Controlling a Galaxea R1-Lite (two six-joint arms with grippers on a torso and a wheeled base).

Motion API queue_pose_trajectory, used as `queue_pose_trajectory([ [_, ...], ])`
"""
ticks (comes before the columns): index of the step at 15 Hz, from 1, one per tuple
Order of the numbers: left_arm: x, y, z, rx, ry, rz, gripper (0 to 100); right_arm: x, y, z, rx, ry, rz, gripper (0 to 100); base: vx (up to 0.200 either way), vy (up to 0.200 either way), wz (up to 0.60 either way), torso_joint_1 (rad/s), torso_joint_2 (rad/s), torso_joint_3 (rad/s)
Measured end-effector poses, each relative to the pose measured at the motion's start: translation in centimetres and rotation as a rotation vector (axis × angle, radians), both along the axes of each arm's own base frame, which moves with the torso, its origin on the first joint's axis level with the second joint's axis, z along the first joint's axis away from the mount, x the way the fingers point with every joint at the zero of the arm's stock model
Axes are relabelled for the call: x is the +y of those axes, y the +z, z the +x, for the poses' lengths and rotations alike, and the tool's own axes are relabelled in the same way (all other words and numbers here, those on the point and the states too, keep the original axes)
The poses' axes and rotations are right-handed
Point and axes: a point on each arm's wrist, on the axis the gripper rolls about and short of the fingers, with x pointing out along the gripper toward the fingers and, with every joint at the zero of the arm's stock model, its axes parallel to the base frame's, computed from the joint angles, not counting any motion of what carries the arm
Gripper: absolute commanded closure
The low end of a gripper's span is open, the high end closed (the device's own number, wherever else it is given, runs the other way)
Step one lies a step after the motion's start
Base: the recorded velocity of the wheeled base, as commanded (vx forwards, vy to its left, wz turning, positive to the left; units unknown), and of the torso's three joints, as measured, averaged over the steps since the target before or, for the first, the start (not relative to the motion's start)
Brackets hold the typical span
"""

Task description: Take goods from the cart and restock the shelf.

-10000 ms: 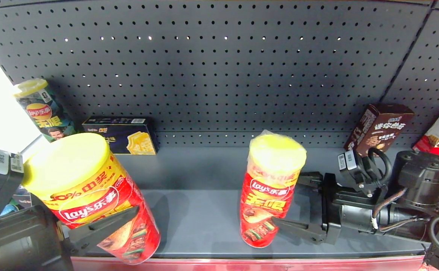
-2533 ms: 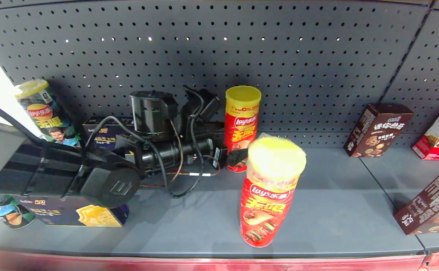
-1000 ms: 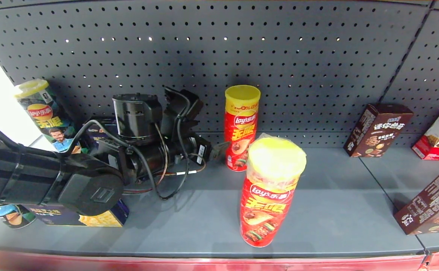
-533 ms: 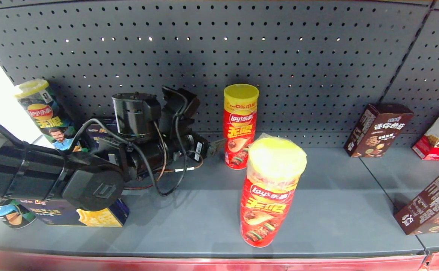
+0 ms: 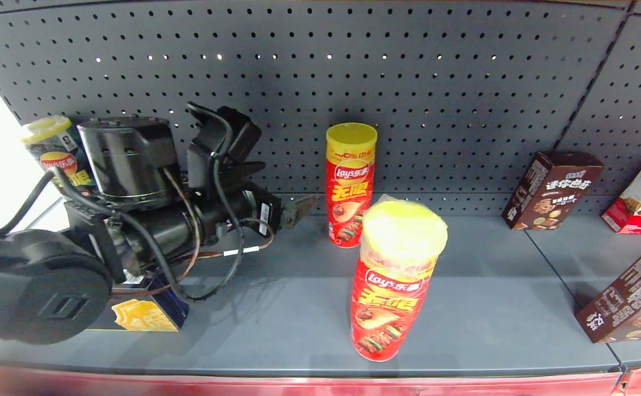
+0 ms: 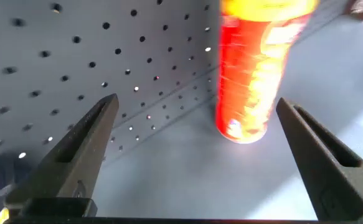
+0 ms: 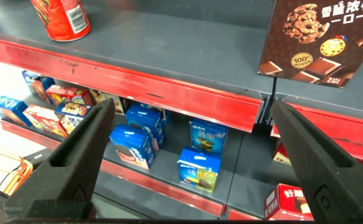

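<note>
My left gripper (image 6: 196,101) is spread wide and holds nothing, its tips aimed at the rear chip can (image 5: 351,184) and just short of it. That arm lies almost level over the shelf (image 5: 276,308), coming in from the left. The can stands upright by the pegboard (image 5: 353,66), behind the front chip can (image 5: 397,275). My right gripper (image 7: 192,104) gapes before the shelf's red edge (image 7: 169,81).

Light's soft and comes from above, dim on the dark grey perforated metal back panel (image 5: 320,82), with bright pinpricks through some holes. Far left is blown out white. The yellow film-wrapped lid (image 5: 404,223) of the front red cylindrical chip can (image 5: 389,297) catches mild glare. Head view bows at the edges.
</note>
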Motion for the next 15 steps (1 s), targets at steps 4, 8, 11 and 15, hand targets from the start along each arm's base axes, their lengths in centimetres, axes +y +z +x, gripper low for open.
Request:
queue_pose_trajectory([
  [4, 2.8, 2.1, -7.5, -0.074, -0.042, -0.043, 0, 0.0, 0.0, 0.0, 0.0, 0.0, 0.0, 0, 0.0, 0.0, 0.0, 0.0, 0.0, 0.0],
  [8, 7.5, 1.0, -16.2, -0.129, -0.058, -0.077, 0, 0.0, 0.0, 0.0, 0.0, 0.0, 0.001, 0, 0.0, 0.0, 0.0, 0.0, 0.0, 0.0],
  [11, 10.9, -0.8, -21.2, -0.122, -0.043, -0.07, 0, 0.0, 0.0, 0.0, 0.0, 0.0, 0.001, 0, 0.0, 0.0, 0.0, 0.0, 0.0, 0.0],
  [15, 14.1, -6.3, -25.9, -0.158, 0.124, -0.066, 0, 0.0, 0.0, 0.0, 0.0, -0.001, 0.0, 0, 0.0, 0.0, 0.0, 0.0, 0.0, 0.0],
])
